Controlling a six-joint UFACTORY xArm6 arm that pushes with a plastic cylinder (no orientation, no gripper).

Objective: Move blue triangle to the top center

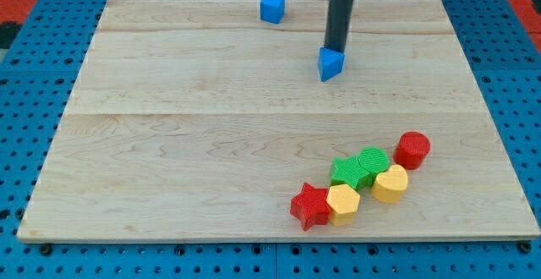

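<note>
The blue triangle [330, 63] lies on the wooden board [203, 144], right of centre in the upper part. My tip [336, 47] is at the triangle's top edge, touching it or nearly so, with the dark rod rising to the view's top. A blue cube [272, 7] sits near the board's top edge, left of the rod.
A cluster sits at the lower right: a red cylinder [412, 150], two green blocks [372, 161] [346, 172], a yellow heart-like block [390, 183], a yellow hexagon [342, 202] and a red star [310, 206]. Blue pegboard [34, 144] surrounds the board.
</note>
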